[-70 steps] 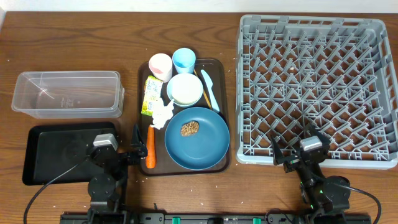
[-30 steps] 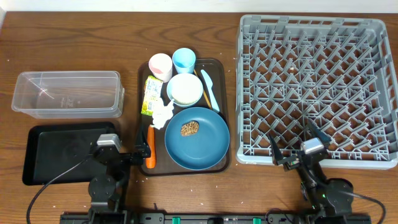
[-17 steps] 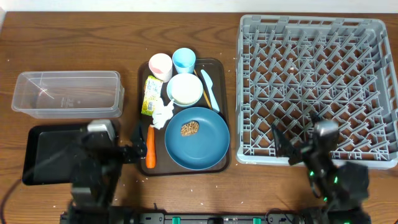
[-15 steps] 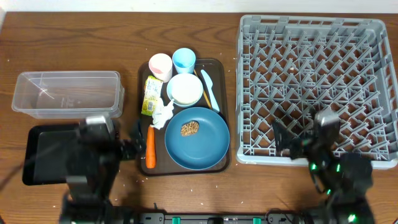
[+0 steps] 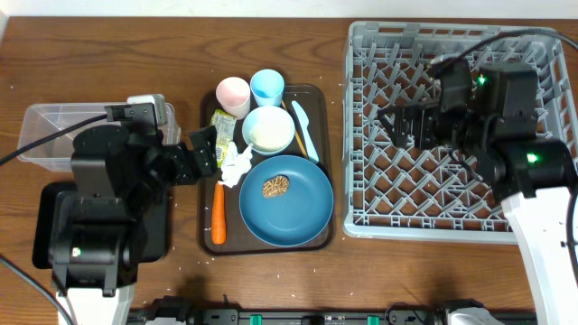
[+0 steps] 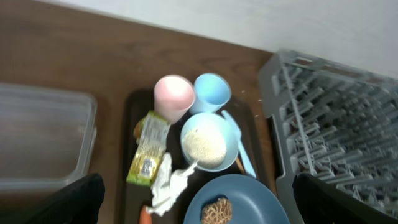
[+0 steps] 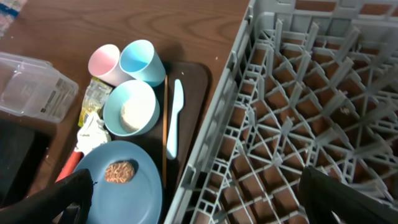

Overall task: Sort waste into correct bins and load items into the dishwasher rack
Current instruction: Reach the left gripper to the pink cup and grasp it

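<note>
Hovering above the left edge of the brown serving tray (image 5: 318,104), the left hand (image 5: 206,149) is spread wide, nothing between its fingers. Right under it lie the yellow-green wrapper (image 6: 148,155) and the crumpled tissue (image 5: 237,165); the carrot (image 5: 218,215) lies along that same tray edge, back toward the arm's base. Ahead of the fingertips come the white bowl (image 5: 268,129), then the blue plate (image 5: 302,203) carrying the crumbs (image 5: 275,187). Pink cup (image 5: 233,93) and light blue cup (image 5: 267,87) touch at the tray's far rim. Behind this hand, under the arm, sit the clear box (image 5: 45,135) and the black tray (image 5: 50,235).

Over to the right hand (image 5: 397,128): also wide open and holding nothing, hanging above the pegs of the dishwasher rack (image 5: 424,231). Off its fingertips, past the rack's wall, only a narrow strip of worktop (image 5: 340,135) separates rack from tray. Just inside that tray edge lie the light blue utensil (image 7: 173,118) and the chopsticks (image 7: 165,124).
</note>
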